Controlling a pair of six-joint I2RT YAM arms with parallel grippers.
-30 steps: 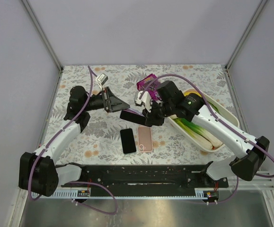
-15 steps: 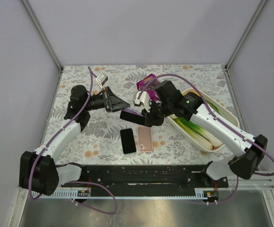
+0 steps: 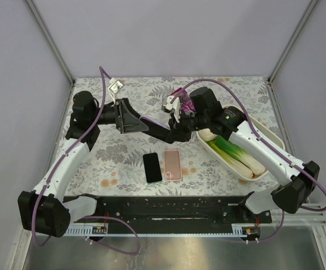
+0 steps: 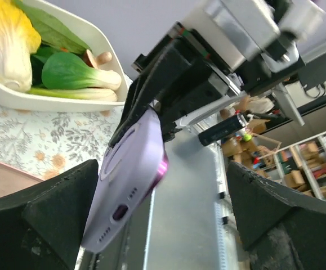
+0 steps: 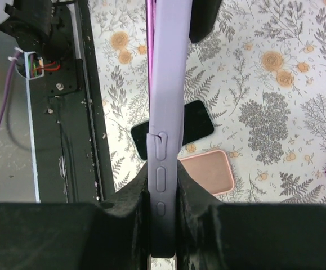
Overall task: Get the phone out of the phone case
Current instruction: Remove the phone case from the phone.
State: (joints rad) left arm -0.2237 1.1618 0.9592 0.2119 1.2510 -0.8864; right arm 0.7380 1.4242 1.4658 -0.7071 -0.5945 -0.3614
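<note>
Your right pincer (image 3: 175, 128) is clamping shut on the lilac phone case (image 4: 132, 180), pinching it by its front and back faces near one end. Your left pincer (image 3: 137, 119) is standing wide open and gripping nothing, its fingers (image 4: 44, 219) flanking the free end of the case.

The case is hanging in the air over the middle of the table (image 3: 112, 152), between the two pincers and just far of the black phone (image 3: 152, 167) and the pink case (image 3: 173, 164) lying below. Its long axis is running left to right, with the port end pointing left at your open pincer. A magenta rim is showing along one face; I cannot tell whether that is the phone itself.

You are risking a slip here. The right hold is sitting at one end only, so any push or peel at the free end is likely to lever the case round in those jaws or pull it free, dropping it onto the two items underneath. If you are closing the left fingers across case and phone together, you are only pressing the phone deeper in. The two pincers are also working very close, so watch for a knock.
</note>
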